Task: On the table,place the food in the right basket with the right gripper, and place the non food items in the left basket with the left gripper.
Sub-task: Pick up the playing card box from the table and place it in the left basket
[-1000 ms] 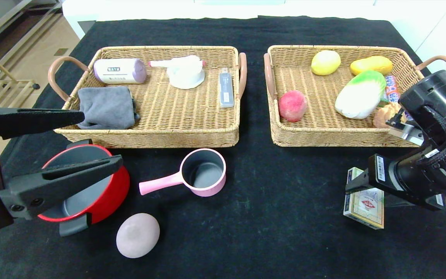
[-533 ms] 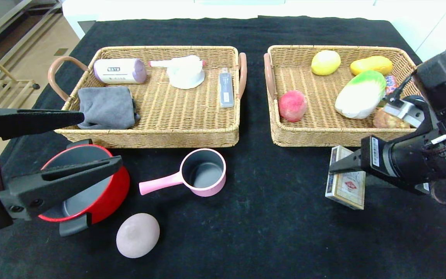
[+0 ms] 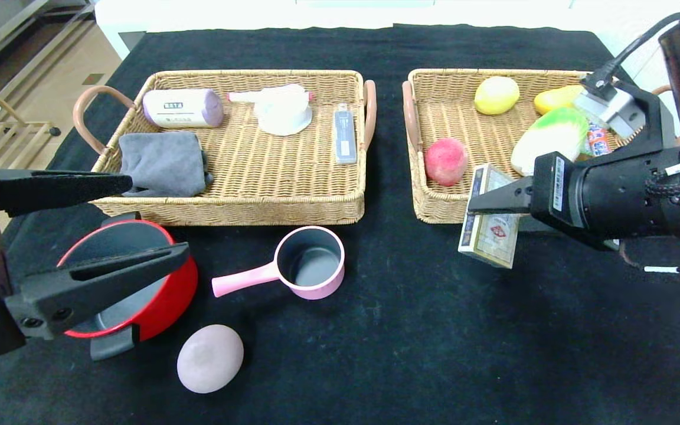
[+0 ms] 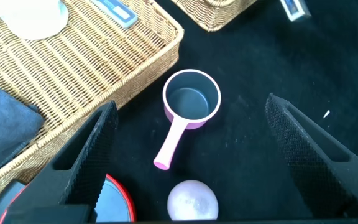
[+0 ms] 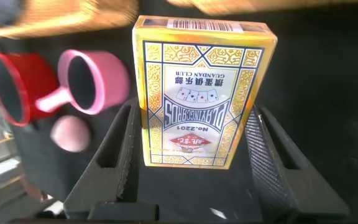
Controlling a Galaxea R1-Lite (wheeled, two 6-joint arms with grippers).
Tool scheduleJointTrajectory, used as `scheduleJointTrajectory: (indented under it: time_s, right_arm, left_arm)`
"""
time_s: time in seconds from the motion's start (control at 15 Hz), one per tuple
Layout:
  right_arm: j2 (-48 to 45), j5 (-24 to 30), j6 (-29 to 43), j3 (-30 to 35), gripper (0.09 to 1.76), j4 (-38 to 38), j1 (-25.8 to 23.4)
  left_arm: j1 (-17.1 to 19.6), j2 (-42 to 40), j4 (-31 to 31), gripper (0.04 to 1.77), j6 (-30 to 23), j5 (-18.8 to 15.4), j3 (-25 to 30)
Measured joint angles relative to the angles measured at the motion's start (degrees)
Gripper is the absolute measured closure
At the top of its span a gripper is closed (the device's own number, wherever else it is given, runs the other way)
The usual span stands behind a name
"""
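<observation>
My right gripper [image 3: 484,205] is shut on the yellow-and-cream card box [image 3: 489,230] and holds it above the table [image 3: 405,354], at the front left corner of the right basket [image 3: 434,209]. The box is in the middle of the right wrist view [image 5: 201,93]. My left gripper [image 3: 154,215] is open over the red pot [image 3: 166,295]. The pink saucepan [image 3: 309,262] and the lilac-grey lump [image 3: 210,358] lie in front of the left basket [image 3: 228,209]; both show in the left wrist view, the saucepan [image 4: 191,99] and the lump [image 4: 192,200]. The napa cabbage [image 3: 546,141] lies in the right basket. The bun is hidden behind my right arm.
The right basket also holds a red peach [image 3: 446,160], two yellow fruits [image 3: 496,94] and a snack packet [image 3: 598,139]. The left basket holds a grey cloth [image 3: 163,162], a lilac cylinder [image 3: 182,107], a white piece [image 3: 284,112] and a slim grey case [image 3: 345,133].
My right gripper has lifted the card box off the table and carried it left and towards the right basket's front corner. The left gripper has barely moved.
</observation>
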Motion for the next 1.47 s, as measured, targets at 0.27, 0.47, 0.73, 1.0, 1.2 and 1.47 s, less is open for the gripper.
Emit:
scheduleJointTrajectory:
  time_s: [0.27, 0.47, 0.73, 1.0, 1.2, 1.47]
  right_arm:
    - [1.0, 0.0, -0.6, -0.1, 0.79, -7.4, 3.1]
    - [3.0, -0.4, -3.2, -2.6, 0.80, -10.5, 5.0]
    - [8.1, -0.4, -5.6, -11.2, 0.80, -10.7, 6.2]
    - [14.0, -0.4, -9.0, -19.8, 0.80, -10.8, 8.2]
    - [18.2, -0.4, -12.4, -25.9, 0.80, -10.7, 9.7]
    - [23.0, -0.5, -18.1, -30.0, 0.80, -15.5, 10.9]
  left_arm:
    - [0.0, 0.0, 0.0, 0.09, 0.0, 0.0, 0.0]
    - [0.0, -0.1, 0.0, 0.09, 0.0, 0.0, 0.0]
    - [0.0, -0.1, 0.0, 0.09, 0.1, 0.0, 0.3]
    - [-0.1, -0.3, 0.0, 0.09, 0.4, -0.1, 0.7]
    - [-0.1, -0.6, 0.1, 0.09, 0.5, -0.1, 0.9]
    - [-0.1, -0.7, 0.1, 0.09, 0.4, -0.1, 1.0]
